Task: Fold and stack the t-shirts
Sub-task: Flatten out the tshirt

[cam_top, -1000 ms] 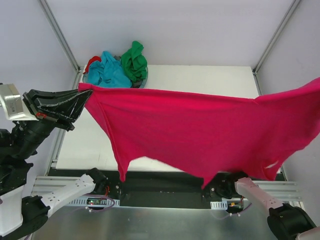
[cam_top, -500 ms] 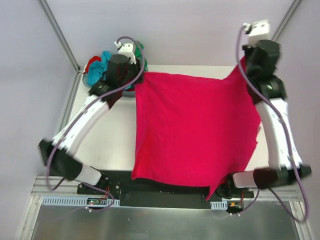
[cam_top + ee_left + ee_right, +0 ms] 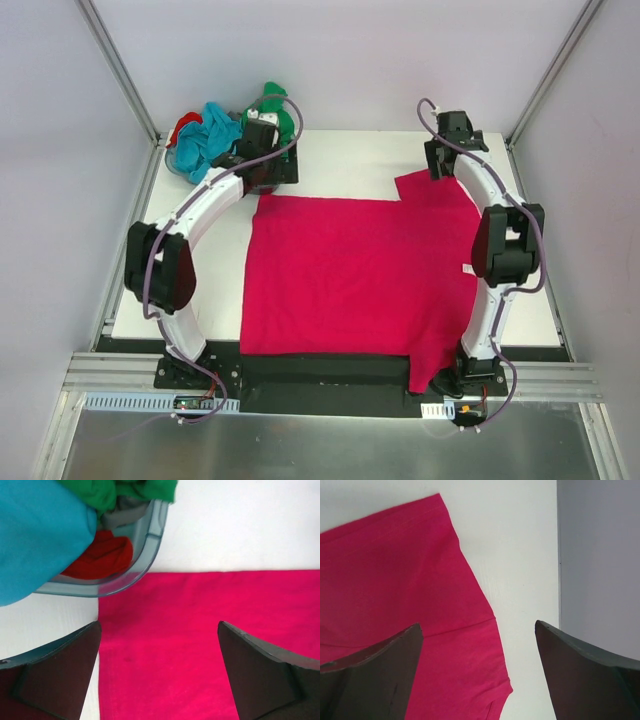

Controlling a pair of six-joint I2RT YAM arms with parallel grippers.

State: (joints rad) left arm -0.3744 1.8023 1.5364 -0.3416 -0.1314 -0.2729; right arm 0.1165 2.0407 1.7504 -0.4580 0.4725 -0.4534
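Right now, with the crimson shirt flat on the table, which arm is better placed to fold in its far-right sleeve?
Right. The right gripper hangs open over that sleeve of the crimson shirt, while the left gripper, also open, sits at the far-left corner beside the basket.

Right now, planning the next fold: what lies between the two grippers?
Top view: only the crimson-pink t-shirt, its far edge lying flat, and bare white table just beyond.

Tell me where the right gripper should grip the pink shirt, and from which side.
I would pinch the free hem of the far right sleeve, coming straight down from above. The pink shirt lies flat on the table, so only an edge can be pinched, and this sleeve sticks out just under the open right gripper.
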